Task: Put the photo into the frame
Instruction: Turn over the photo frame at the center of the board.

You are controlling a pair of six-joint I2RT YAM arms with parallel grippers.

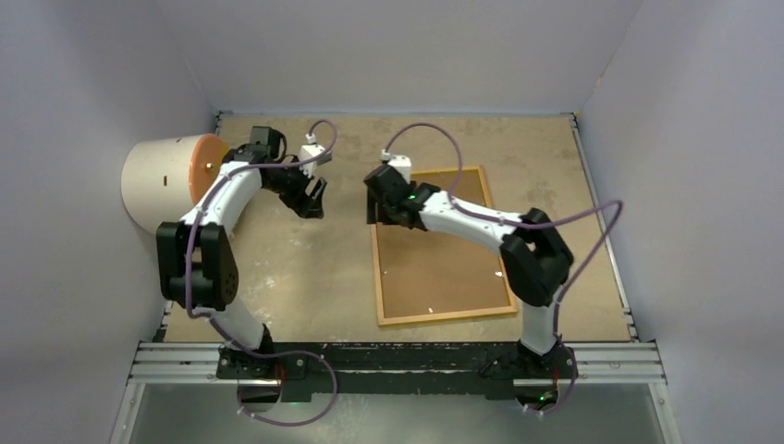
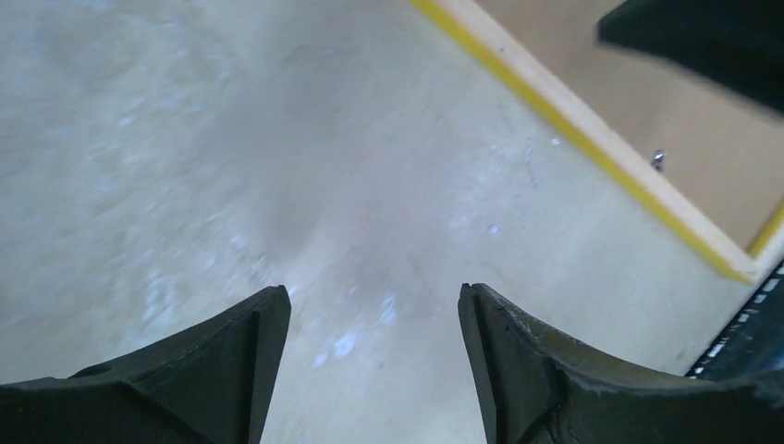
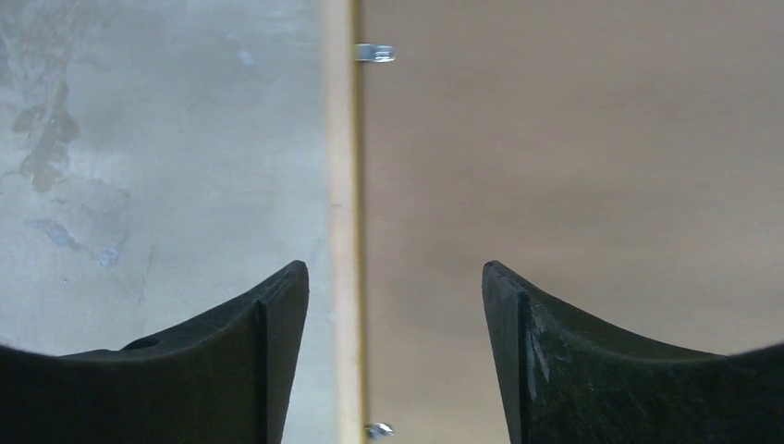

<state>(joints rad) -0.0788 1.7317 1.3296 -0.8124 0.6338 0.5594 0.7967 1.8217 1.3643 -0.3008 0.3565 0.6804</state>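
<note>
The frame (image 1: 447,315) lies face down right of the table's middle, light wood back up, with the plain brown backing board (image 1: 444,264) inside it. The photo is not in view. My right gripper (image 1: 377,208) is open and empty, and it hovers over the frame's left rail near the far corner. In the right wrist view its jaws (image 3: 393,268) straddle the rail (image 3: 342,185) beside the board (image 3: 573,166). My left gripper (image 1: 312,199) is open and empty over bare table left of the frame. The left wrist view (image 2: 374,291) shows the frame's yellow-edged rail (image 2: 606,139) at the upper right.
A large white cylinder with an orange face (image 1: 166,180) lies at the far left by the wall. Small metal tabs (image 3: 374,53) sit along the frame's inner edge. An aluminium rail (image 1: 398,356) runs along the near edge. Walls close off three sides.
</note>
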